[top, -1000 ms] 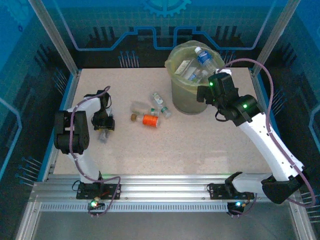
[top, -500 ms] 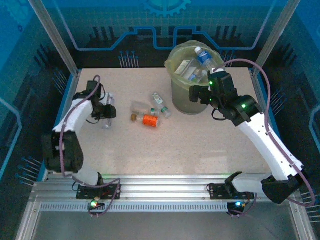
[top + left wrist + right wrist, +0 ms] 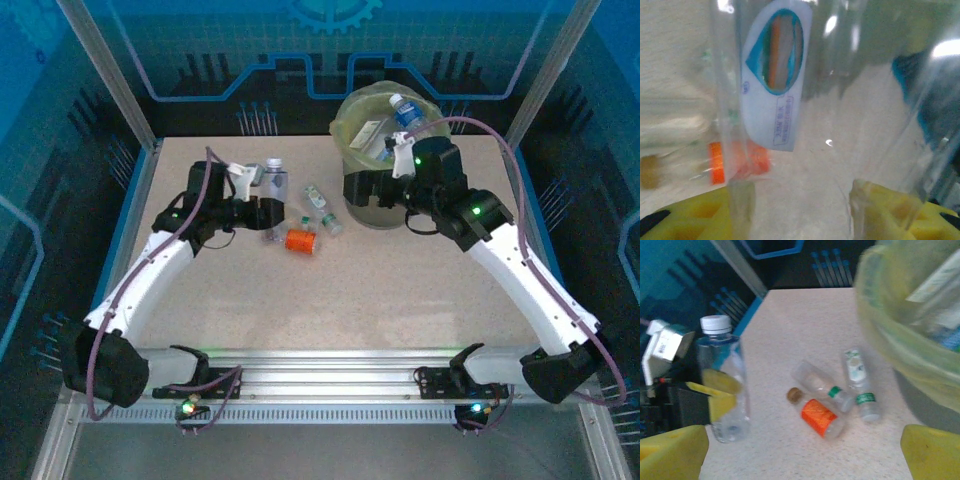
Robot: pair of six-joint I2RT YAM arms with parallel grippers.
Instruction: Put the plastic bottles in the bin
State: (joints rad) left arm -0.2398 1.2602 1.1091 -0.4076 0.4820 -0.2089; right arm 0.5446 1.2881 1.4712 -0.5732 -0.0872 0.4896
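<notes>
My left gripper (image 3: 266,208) is shut on a clear plastic bottle (image 3: 274,186) with a white cap, held upright above the table left of centre. In the left wrist view that bottle (image 3: 805,90) with its blue-and-white label spans the yellow fingers (image 3: 880,207). An orange-labelled bottle (image 3: 300,240) and two green-capped clear bottles (image 3: 322,208) lie close together on the table. The bin (image 3: 341,126), lined with a yellow-green bag, stands at the far right-centre with bottles (image 3: 405,112) inside. My right gripper (image 3: 358,190) hangs open in front of the bin, facing the lying bottles (image 3: 822,417).
The table (image 3: 400,290) is a pale speckled board with aluminium posts at its far corners and blue panels around it. The right arm's cable (image 3: 500,125) arcs beside the bin. The near half of the table is bare.
The left arm has swung from the table's left side toward the middle, carrying the clear bottle upright. The right gripper has moved left across the front of the bin.
</notes>
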